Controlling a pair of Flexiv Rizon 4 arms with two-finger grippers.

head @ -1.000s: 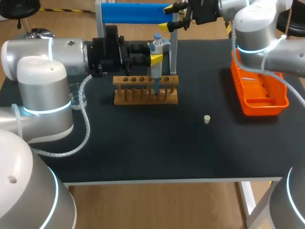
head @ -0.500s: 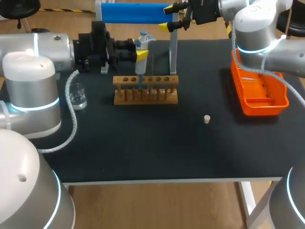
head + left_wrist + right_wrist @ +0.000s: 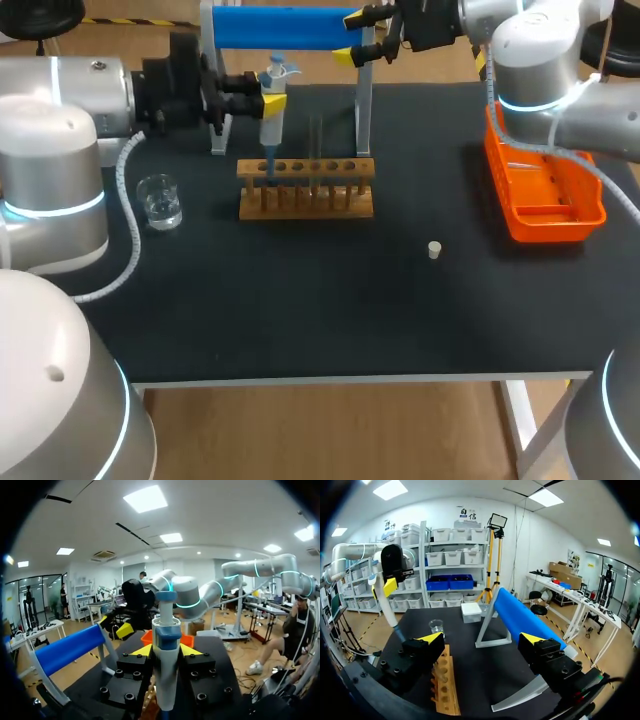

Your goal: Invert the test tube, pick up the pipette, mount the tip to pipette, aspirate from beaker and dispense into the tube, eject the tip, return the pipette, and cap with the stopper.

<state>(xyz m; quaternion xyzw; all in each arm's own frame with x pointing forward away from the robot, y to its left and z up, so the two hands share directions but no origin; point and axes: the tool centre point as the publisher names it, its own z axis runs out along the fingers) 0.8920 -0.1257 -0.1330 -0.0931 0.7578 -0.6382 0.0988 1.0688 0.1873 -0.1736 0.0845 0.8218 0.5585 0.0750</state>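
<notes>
Left gripper (image 3: 268, 100) is clamped on pipette (image 3: 272, 125); tip (image 3: 268, 166) is yet to be mounted and could seat badly if it is lowered off-centre.

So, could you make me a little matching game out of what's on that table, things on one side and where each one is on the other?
Things:
1. pipette
2. beaker
3. stopper
4. tray

Places:
A. lying alone, right of the rack
B. orange, farthest to the right
C. held upright in the left hand
D. standing left of the rack

Pairs: 1-C, 2-D, 3-A, 4-B.
</notes>
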